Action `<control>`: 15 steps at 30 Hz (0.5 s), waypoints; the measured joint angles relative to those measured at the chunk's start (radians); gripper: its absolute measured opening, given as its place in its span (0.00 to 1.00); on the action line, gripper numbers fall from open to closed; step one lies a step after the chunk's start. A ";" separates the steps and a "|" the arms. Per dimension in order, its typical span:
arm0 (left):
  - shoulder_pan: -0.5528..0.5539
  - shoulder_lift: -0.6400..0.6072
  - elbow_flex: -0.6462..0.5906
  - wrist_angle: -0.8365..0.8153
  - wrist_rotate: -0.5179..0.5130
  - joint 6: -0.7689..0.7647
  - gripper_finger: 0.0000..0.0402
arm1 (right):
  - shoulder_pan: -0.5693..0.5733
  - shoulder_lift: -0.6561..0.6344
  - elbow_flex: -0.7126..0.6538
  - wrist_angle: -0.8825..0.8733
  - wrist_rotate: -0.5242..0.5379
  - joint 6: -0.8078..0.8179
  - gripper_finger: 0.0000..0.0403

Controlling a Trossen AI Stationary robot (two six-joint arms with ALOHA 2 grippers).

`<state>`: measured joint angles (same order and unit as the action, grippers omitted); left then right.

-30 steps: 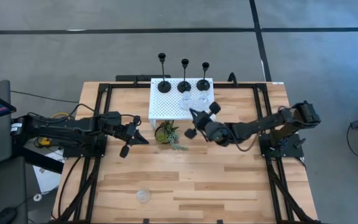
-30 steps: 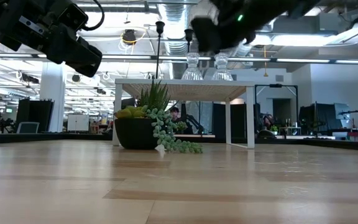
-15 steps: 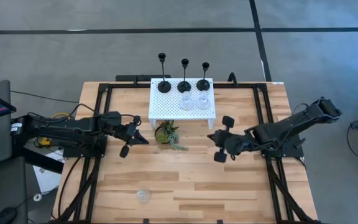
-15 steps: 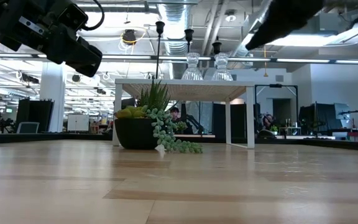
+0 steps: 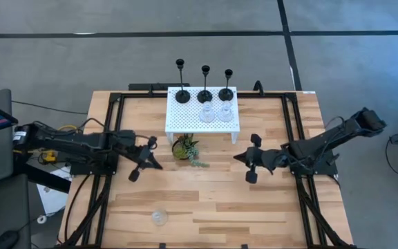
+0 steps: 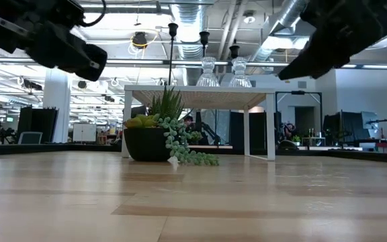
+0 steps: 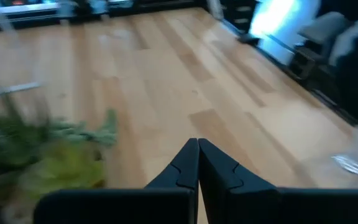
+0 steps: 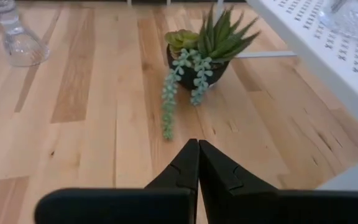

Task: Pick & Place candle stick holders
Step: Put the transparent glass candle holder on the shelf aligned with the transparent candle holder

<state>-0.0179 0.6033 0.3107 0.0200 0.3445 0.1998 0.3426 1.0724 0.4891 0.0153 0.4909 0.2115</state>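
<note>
Both pincers are closed and empty; the left pincer (image 5: 139, 160) turns toward the last glass holder (image 5: 159, 218) at 6 o'clock of the desk (image 5: 268, 207), probably to fetch it

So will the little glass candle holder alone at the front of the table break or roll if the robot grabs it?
The clear glass holder is probably breakable and slippery. It stands upright on a wide base, so it likely won't tip easily, but being round, it could roll if knocked over.
</note>
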 joint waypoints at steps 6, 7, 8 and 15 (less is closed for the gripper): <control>-0.164 0.000 0.000 0.000 -0.014 -0.025 0.01 | -0.033 -0.020 -0.018 0.004 0.000 -0.002 0.00; -0.196 0.000 0.000 0.001 -0.039 -0.032 0.01 | -0.038 -0.021 -0.018 0.005 0.001 -0.003 0.00; -0.228 0.000 0.000 0.003 -0.074 -0.049 0.01 | -0.043 -0.021 -0.018 0.005 0.001 -0.003 0.00; -0.401 0.000 0.000 0.018 -0.376 -0.349 0.01 | -0.073 -0.021 -0.017 0.024 0.003 -0.001 0.00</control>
<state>-0.4193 0.6031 0.3107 0.0381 -0.0316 -0.1487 0.2698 1.0515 0.4717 0.0392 0.4944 0.2104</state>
